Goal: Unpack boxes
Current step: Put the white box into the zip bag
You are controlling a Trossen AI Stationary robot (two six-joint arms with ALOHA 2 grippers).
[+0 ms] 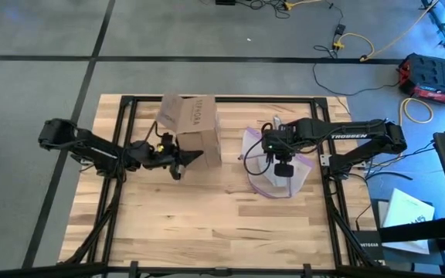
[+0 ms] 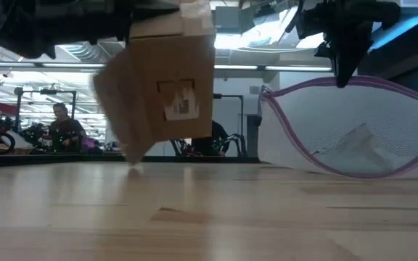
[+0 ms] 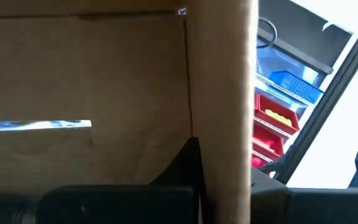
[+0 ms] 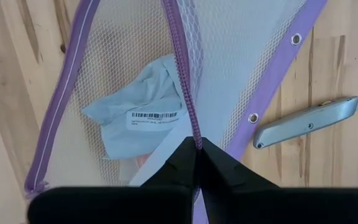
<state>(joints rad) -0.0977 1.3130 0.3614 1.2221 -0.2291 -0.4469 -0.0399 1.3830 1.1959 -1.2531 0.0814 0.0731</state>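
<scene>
Unpacking judged midway: box (image 1: 193, 127) tipped off the table at upper centre of the high view, left gripper (image 1: 182, 161) clamped shut on its wall, right gripper (image 4: 196, 149) pinched shut on mesh bag (image 4: 135, 93) zip; pale packet (image 4: 138, 118) and utility knife (image 4: 306, 121) seen by right wrist.
</scene>
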